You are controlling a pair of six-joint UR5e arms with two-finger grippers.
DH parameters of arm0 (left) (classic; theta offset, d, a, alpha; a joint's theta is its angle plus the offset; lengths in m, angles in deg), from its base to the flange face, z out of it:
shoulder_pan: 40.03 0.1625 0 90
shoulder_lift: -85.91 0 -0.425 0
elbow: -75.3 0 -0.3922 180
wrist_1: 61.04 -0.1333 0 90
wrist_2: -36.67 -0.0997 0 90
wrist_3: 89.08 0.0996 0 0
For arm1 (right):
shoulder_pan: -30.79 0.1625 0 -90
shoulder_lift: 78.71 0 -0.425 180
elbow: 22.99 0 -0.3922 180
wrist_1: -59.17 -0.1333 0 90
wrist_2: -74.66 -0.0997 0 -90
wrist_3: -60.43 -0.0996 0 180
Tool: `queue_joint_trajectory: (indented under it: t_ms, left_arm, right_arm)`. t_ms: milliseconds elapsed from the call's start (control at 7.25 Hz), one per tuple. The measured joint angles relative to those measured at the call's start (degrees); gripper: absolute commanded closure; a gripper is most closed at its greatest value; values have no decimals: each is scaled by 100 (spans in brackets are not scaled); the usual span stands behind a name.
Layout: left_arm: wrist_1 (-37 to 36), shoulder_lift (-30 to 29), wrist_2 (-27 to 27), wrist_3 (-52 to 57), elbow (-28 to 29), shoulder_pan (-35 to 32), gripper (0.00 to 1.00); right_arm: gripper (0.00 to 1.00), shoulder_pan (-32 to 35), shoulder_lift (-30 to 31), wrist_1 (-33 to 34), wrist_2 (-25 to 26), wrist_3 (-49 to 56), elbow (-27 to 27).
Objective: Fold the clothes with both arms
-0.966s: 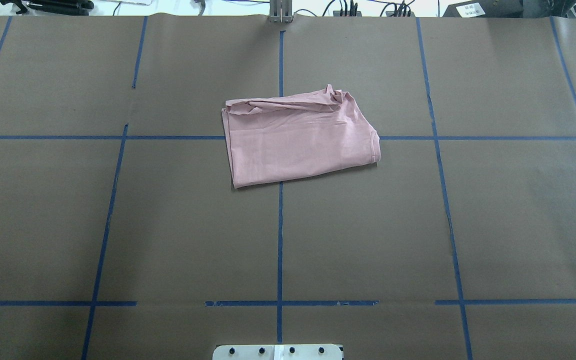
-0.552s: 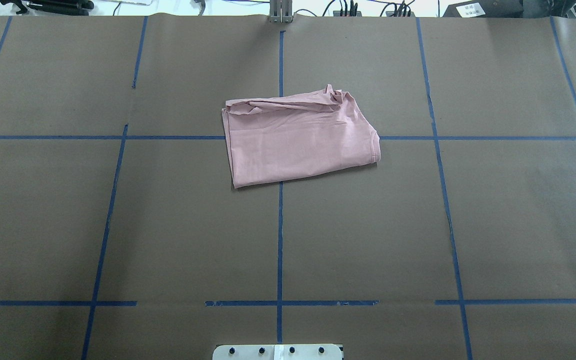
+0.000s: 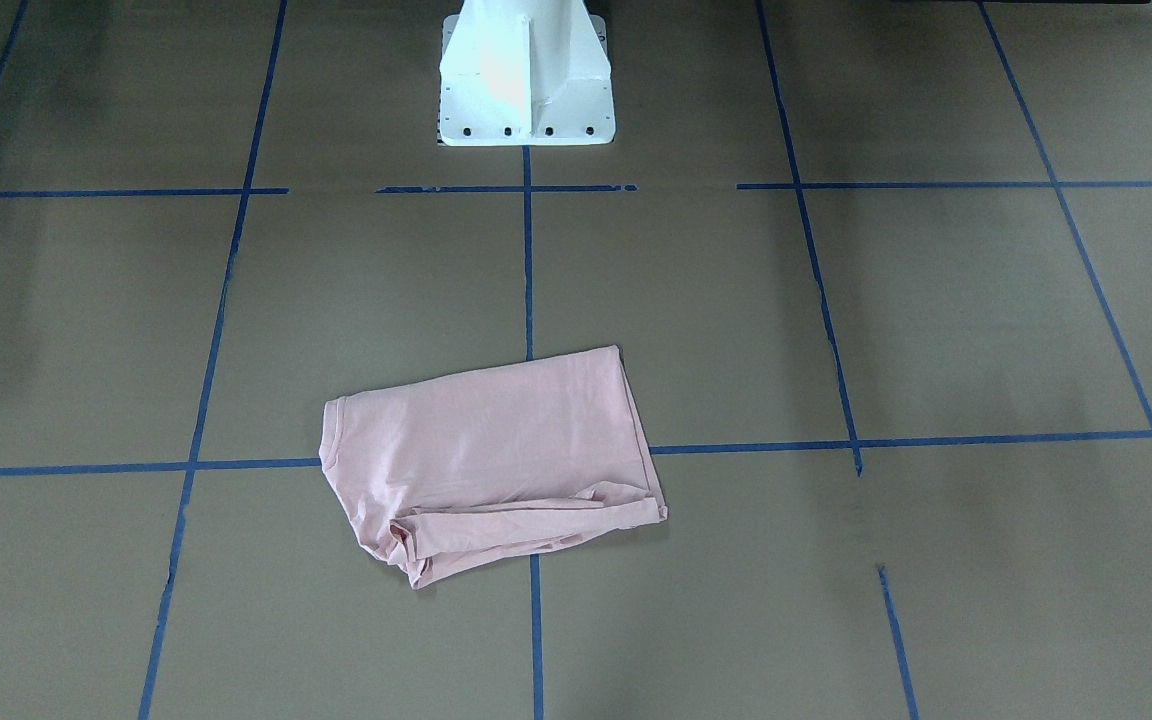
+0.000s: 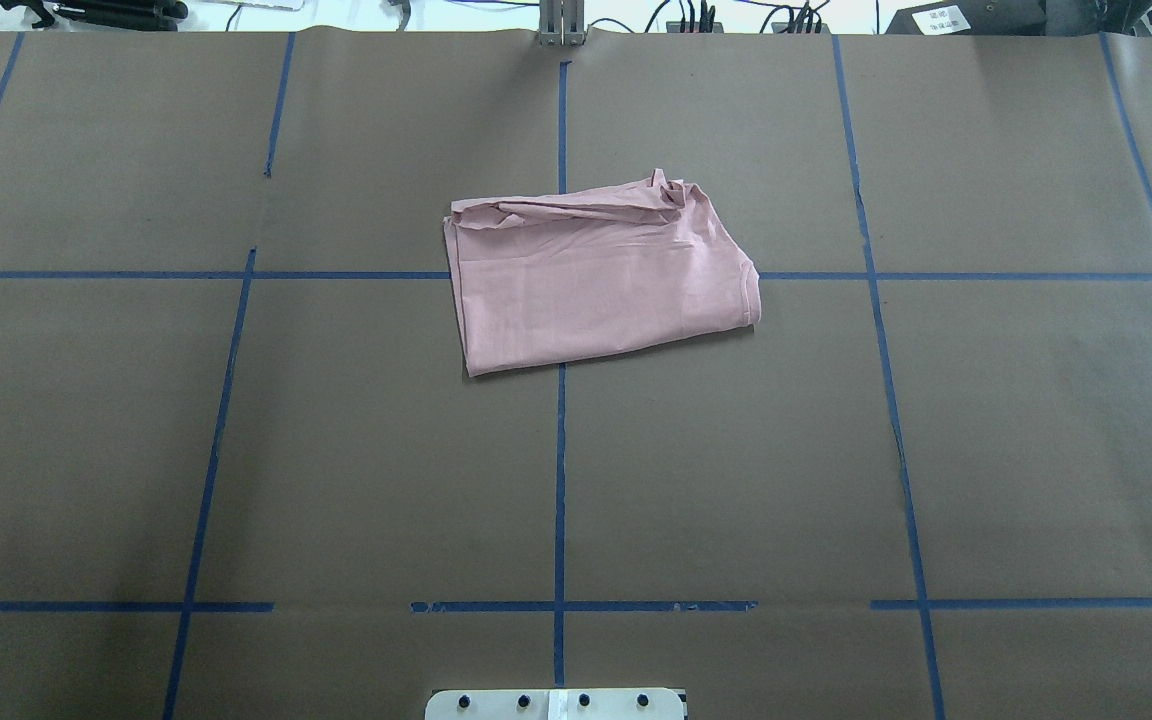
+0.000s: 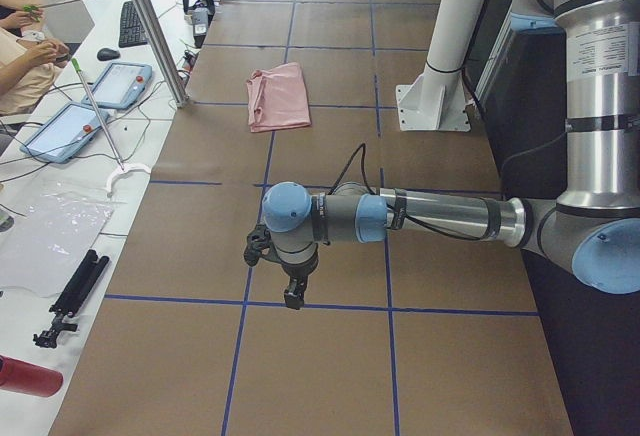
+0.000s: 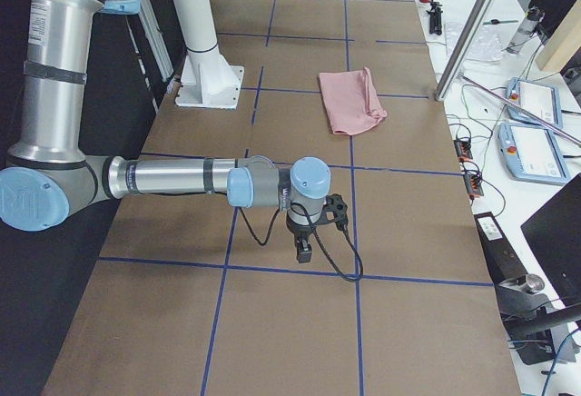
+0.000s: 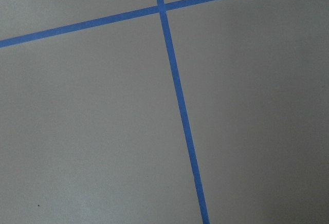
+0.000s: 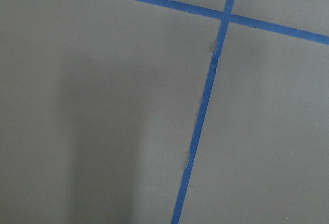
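Note:
The clothes, one pale pink T-shirt (image 4: 601, 280), lie folded into a rough rectangle at the table's middle, with a bunched edge on the far side; the print is hidden. The T-shirt (image 3: 491, 460) also shows in the front view, and small in both side views (image 5: 280, 96) (image 6: 349, 98). Nothing touches it. The left arm (image 5: 430, 216) reaches out low over bare table far from the shirt, with its gripper (image 5: 292, 296) pointing down. At the opposite end, the right arm (image 6: 172, 178) does the same with its gripper (image 6: 302, 252). I cannot tell whether either gripper is open or shut.
Blue tape lines (image 4: 560, 480) divide the brown table into squares. The white pedestal base (image 3: 526, 80) stands at the robot's edge. A side bench holds teach pendants (image 5: 125, 84), tools and a red bottle (image 5: 25, 376); a person's hands (image 5: 20, 46) are there.

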Motion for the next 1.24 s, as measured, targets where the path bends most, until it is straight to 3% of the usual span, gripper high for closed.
queue_joint_trajectory:
  t_ms: [690,1241]
  left_arm:
    - [39,78,8,-68,-94,-24,0]
    - [47,288,25,-66,-631,-35,0]
  right_arm:
    - [0,-6,-46,-1,0,3,-139]
    - [0,-10,-15,-323,-16,1,-228]
